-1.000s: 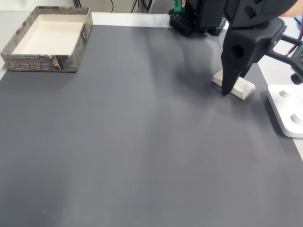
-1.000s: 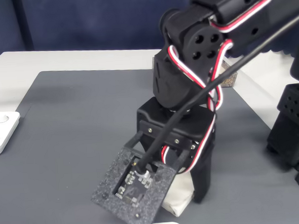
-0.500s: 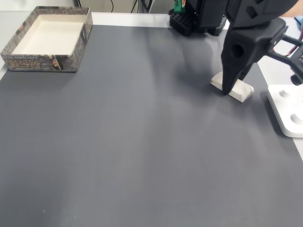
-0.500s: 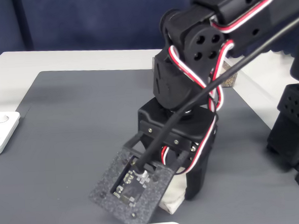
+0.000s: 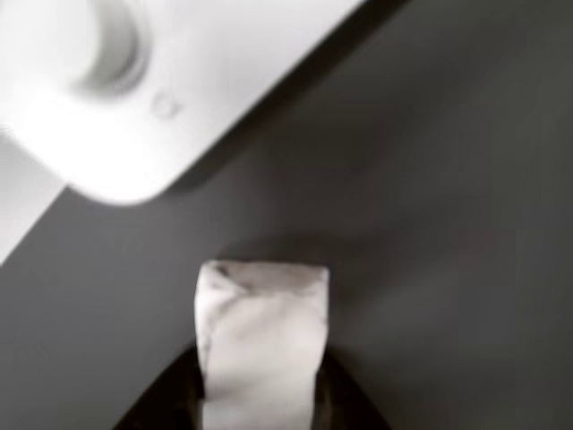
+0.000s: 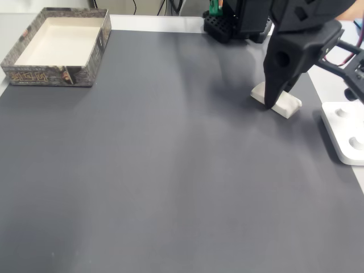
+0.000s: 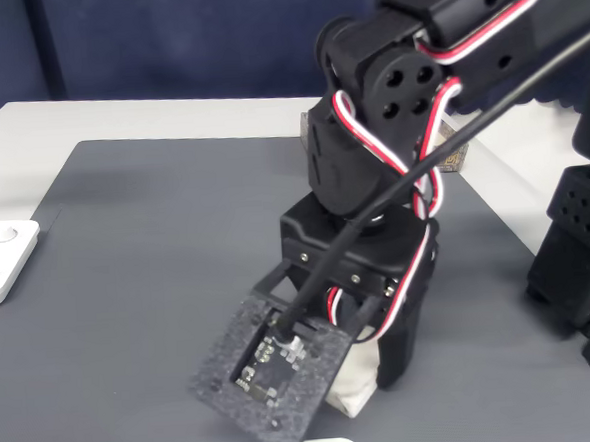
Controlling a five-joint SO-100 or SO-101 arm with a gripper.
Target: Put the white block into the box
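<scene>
Early going on this one: the white block point(image 6: 277, 100) sits at the right of a fixed view, on the dark grey surface point(image 6: 170, 170), and the gripper point(image 6: 272, 99) is down on it. In the other view the block point(image 5: 261, 345) rises from the bottom edge with a dark finger hugging each long side, so the jaws read as closed around it, touching both flanks. Whether it has left the mat cannot be told; in that fixed view its underside looks to be resting on or right at the surface. From the opposite side, a fixed view shows the block point(image 7: 357, 389) peeking out pale beneath the wrist's camera board, low in the frame.

So the grasp looks made; the lift, the carry and the drop are all left to do.

The box point(image 6: 34, 74) waits at the upper left of the frame, well apart from the block, clear across the mat. Its patterned outer walls frame a pale cream floor, and nothing lies in it.

Just beside the block, at the right edge, lies a flat white device point(image 6: 347, 136) with round dimples; the other view catches its rounded corner point(image 5: 179, 81) near the block, not touching.
</scene>
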